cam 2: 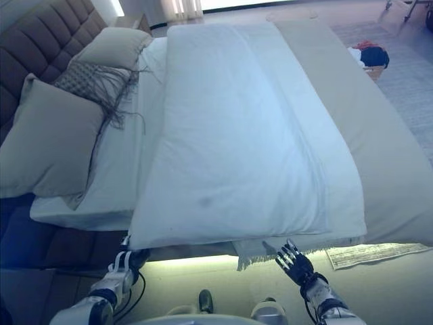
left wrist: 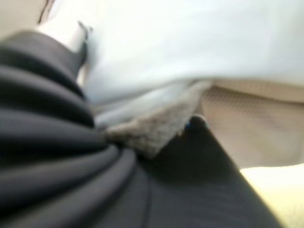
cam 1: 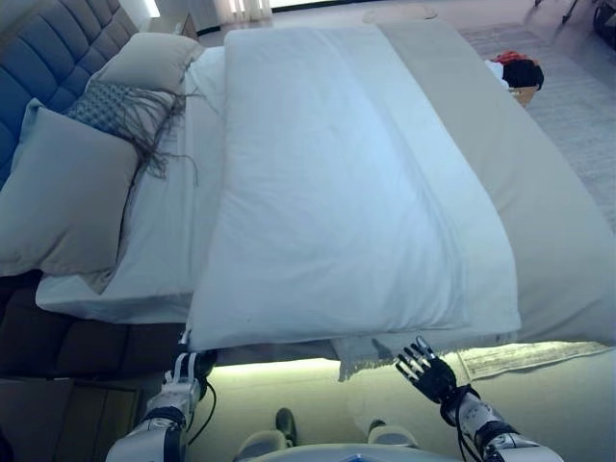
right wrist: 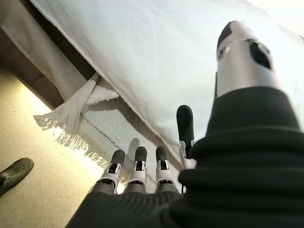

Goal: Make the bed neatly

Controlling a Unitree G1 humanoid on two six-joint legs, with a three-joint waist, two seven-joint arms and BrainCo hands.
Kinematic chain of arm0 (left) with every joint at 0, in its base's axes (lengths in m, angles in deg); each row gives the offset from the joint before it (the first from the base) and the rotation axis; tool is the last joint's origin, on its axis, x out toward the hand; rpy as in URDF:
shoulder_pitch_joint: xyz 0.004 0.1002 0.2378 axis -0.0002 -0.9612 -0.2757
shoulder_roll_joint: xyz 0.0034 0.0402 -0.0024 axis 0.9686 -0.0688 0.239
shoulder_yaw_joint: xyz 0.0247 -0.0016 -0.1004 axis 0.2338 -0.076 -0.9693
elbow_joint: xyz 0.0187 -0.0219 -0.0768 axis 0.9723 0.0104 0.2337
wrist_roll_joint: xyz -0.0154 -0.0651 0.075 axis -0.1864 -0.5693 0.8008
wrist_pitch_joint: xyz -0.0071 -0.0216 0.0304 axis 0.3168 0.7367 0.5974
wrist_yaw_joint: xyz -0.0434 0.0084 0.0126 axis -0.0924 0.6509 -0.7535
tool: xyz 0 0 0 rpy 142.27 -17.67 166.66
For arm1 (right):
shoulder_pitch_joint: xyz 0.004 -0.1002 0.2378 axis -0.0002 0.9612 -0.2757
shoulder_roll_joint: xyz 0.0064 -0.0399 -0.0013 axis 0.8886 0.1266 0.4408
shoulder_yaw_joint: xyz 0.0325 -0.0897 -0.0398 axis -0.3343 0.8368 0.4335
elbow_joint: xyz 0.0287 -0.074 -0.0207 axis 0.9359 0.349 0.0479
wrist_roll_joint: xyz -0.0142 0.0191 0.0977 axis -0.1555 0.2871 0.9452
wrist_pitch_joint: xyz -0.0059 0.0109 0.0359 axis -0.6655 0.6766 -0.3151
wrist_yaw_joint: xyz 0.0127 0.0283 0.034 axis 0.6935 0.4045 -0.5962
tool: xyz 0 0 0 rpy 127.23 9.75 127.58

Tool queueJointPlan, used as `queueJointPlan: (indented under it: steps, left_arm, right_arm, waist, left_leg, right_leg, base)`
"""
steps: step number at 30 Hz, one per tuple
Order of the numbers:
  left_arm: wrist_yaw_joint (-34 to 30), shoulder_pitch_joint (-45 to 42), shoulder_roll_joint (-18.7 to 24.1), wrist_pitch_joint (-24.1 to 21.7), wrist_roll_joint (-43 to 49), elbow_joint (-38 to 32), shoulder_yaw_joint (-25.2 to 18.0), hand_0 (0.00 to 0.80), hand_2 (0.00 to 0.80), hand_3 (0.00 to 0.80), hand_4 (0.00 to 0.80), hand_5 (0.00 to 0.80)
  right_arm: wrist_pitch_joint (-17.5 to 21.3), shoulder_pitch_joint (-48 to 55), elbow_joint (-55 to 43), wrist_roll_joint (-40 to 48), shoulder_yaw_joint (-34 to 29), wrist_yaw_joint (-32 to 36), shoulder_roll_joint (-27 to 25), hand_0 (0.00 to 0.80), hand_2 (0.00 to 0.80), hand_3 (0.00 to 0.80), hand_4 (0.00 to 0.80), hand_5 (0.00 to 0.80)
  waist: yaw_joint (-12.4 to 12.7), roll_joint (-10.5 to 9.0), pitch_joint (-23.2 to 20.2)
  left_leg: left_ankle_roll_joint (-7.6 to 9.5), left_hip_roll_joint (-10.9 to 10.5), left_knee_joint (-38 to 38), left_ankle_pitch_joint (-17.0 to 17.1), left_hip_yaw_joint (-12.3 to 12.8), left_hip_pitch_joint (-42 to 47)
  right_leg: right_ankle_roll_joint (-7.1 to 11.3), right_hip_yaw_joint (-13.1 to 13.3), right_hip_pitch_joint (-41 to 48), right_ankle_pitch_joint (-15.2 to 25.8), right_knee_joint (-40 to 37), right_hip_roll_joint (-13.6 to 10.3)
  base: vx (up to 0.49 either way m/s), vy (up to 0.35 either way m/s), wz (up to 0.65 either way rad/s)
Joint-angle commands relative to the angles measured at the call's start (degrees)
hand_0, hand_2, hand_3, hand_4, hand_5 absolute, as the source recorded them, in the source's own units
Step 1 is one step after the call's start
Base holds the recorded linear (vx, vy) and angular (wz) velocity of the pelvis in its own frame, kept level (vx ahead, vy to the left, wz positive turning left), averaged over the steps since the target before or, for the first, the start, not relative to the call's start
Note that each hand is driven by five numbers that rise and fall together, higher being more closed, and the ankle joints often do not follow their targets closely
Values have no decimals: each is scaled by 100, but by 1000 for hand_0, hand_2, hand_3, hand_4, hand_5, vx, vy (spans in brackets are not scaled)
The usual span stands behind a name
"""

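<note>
Seen from the head cameras, a puffy white duvet (cam 1: pixel 337 183) is lying across the middle of the bed, its near edge hanging just over the side nearest the robot, with a smooth beige bedspread (cam 1: pixel 539 212) showing beside it and a fringed pale throw (cam 1: pixel 385 351) poking out beneath. Two beige pillows (cam 1: pixel 58 192) and a grey woven fringed cushion (cam 1: pixel 120 111) are resting against the tufted headboard (cam 1: pixel 48 48), while a basket of clothes (cam 1: pixel 520 77) is sitting on the rug beyond. The right hand (cam 1: pixel 425 371) is hovering just below the duvet's edge, fingers spread and holding nothing; the left hand (cam 1: pixel 188 368) is closed on the duvet's near corner. The left wrist view is showing only the dark ribbed cover against white fabric and a scrap of fuzzy cloth. The right wrist view is showing straight fingers (right wrist: pixel 137 164) under the duvet's overhang, beside the throw's tassels, and a dark shoe (right wrist: pixel 14 172) on the floor.
</note>
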Motion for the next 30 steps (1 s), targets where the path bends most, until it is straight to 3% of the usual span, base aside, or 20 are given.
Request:
queueJointPlan:
  steps: [1, 10, 11, 12, 13, 20, 30]
  left_arm:
    - [-57, -330, 1078, -1004, -506, -250, -299, 800, 800, 800, 800, 800]
    - [-114, 117, 905, -762, -258, -262, 155, 800, 800, 800, 800, 800]
    - [-78, 181, 906, -718, -286, -227, 201, 593, 593, 593, 593, 593]
    - [-78, 262, 892, -676, -277, -191, 278, 188, 188, 188, 188, 188]
    - [-68, 321, 875, -634, -221, -162, 325, 0, 0, 0, 0, 0]
    - [267, 415, 742, -436, 156, 147, 578, 0, 0, 0, 0, 0]
    - [80, -233, 417, -247, 670, 548, 498, 0, 0, 0, 0, 0]
  right_arm:
    - [223, -220, 77, 282, -7, 125, 18, 0, 0, 0, 0, 0]
    - [230, -689, 162, 176, -32, 102, -40, 0, 0, 0, 0, 0]
    - [236, -750, 161, 192, -14, 76, -49, 0, 0, 0, 0, 0]
    - [243, -837, 149, 230, 10, 29, -59, 0, 0, 0, 0, 0]
    - [254, -894, 146, 252, 16, -1, -63, 0, 0, 0, 0, 0]
    - [297, -1013, 81, 358, -16, -16, 11, 0, 0, 0, 0, 0]
    - [367, -886, -27, 392, -210, 24, 56, 0, 0, 0, 0, 0]
  waist:
    - [578, -230, 142]
    - [645, -345, 438]
    - [647, -362, 473]
    - [647, -387, 539]
    - [651, -403, 585]
    - [686, -472, 836]
    - [773, -459, 910]
  left_leg:
    - [169, -179, 788, -618, 58, -248]
    - [140, -136, 420, -392, 25, -322]
    - [138, -133, 430, -386, 37, -363]
    - [132, -128, 464, -378, 59, -430]
    - [132, -126, 501, -379, 69, -483]
    - [162, -113, 823, -465, 58, -677]
    - [221, -129, 1392, -752, 78, -646]
  right_leg:
    - [112, 508, -778, 446, 363, -355]
    - [151, 473, -823, 709, -27, -247]
    - [145, 476, -844, 713, -45, -239]
    - [137, 472, -883, 712, -40, -235]
    - [129, 476, -913, 710, -29, -230]
    - [117, 465, -983, 652, 164, -262]
    - [48, 365, -830, 417, 544, -360]
  base:
    - [-164, -32, 7]
    - [-99, 1, 8]
    - [-149, 16, 13]
    - [-144, 8, 24]
    - [-143, 1, 36]
    - [-81, -26, 36]
    - [-11, -14, 7]
